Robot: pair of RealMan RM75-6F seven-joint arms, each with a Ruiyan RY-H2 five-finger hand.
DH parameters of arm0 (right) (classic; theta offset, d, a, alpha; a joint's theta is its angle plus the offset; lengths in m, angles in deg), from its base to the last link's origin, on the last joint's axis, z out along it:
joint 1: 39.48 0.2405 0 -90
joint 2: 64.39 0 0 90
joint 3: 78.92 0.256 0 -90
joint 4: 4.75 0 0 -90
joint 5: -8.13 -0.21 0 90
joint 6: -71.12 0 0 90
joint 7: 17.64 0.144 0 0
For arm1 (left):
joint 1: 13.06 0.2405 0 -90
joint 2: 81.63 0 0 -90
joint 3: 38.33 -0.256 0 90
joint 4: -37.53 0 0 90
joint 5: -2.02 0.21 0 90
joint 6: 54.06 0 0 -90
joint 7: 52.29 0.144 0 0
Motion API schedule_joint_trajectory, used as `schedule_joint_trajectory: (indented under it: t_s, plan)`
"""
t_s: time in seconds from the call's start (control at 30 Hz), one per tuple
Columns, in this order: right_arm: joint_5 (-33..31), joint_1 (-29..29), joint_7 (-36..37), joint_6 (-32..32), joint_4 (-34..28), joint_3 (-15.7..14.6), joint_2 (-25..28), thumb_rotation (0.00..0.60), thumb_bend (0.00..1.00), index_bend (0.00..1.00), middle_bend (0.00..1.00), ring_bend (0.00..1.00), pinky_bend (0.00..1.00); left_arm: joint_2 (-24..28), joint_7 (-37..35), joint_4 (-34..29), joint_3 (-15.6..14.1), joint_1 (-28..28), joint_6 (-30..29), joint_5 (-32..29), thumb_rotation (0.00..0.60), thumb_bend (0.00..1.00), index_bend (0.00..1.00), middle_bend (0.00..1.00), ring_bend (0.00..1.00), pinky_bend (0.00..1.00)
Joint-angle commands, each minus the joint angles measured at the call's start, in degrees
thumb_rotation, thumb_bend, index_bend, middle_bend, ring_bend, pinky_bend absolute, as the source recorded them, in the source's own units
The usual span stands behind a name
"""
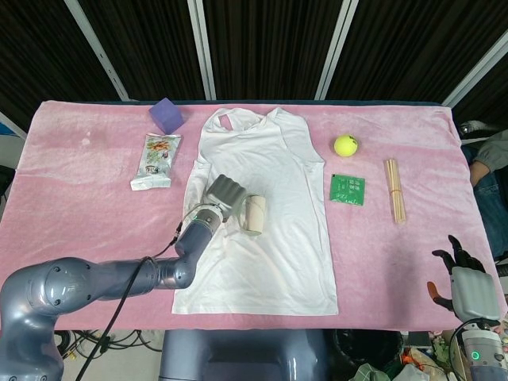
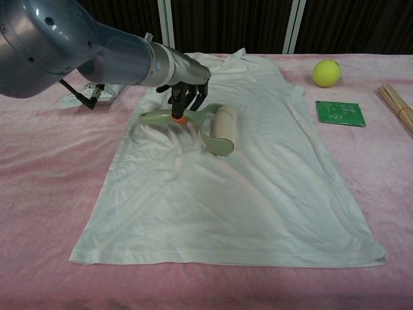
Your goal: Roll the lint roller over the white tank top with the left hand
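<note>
The white tank top [image 1: 262, 230] [image 2: 245, 187] lies flat on the pink cloth, neck at the far side. My left hand [image 1: 225, 193] [image 2: 186, 90] grips the pale green handle of the lint roller [image 2: 213, 123], whose cream roll [image 1: 254, 214] rests on the shirt's middle. The fabric is wrinkled to the left of the roll. My right hand [image 1: 464, 278] hangs at the table's near right corner, off the cloth, fingers spread and holding nothing.
Left of the shirt lie a snack packet [image 1: 155, 160] and a purple block [image 1: 167, 116]. To its right are a yellow tennis ball [image 1: 345, 145] [image 2: 326, 72], a green packet [image 1: 348, 189] [image 2: 340, 112] and a bundle of wooden sticks [image 1: 394, 189].
</note>
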Motion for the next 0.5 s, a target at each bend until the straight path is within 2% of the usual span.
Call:
schedule_joint_trajectory:
  t_s: [0.03, 0.2, 0.5]
  plan:
    - [-0.02, 0.00, -0.02, 0.00, 0.01, -0.01, 0.00, 0.600, 0.28, 0.29, 0.03, 0.16, 0.20, -1.36, 0.60, 1.40, 1.08, -1.11, 0.28, -1.14, 0.600, 0.58, 0.75, 0.72, 0.55, 0.72]
    - [-0.23, -0.01, -0.11, -0.02, -0.05, 0.00, 0.04, 0.600, 0.28, 0.29, 0.03, 0.16, 0.20, -3.48, 1.46, 3.88, 2.37, -2.58, 0.99, -2.72, 0.600, 0.58, 0.75, 0.72, 0.55, 0.72]
    - [-0.52, 0.00, -0.14, -0.08, -0.11, 0.03, 0.14, 0.600, 0.28, 0.30, 0.03, 0.16, 0.20, -7.23, 2.85, 9.02, 2.81, -3.75, 2.91, -4.04, 0.600, 0.58, 0.75, 0.72, 0.55, 0.72]
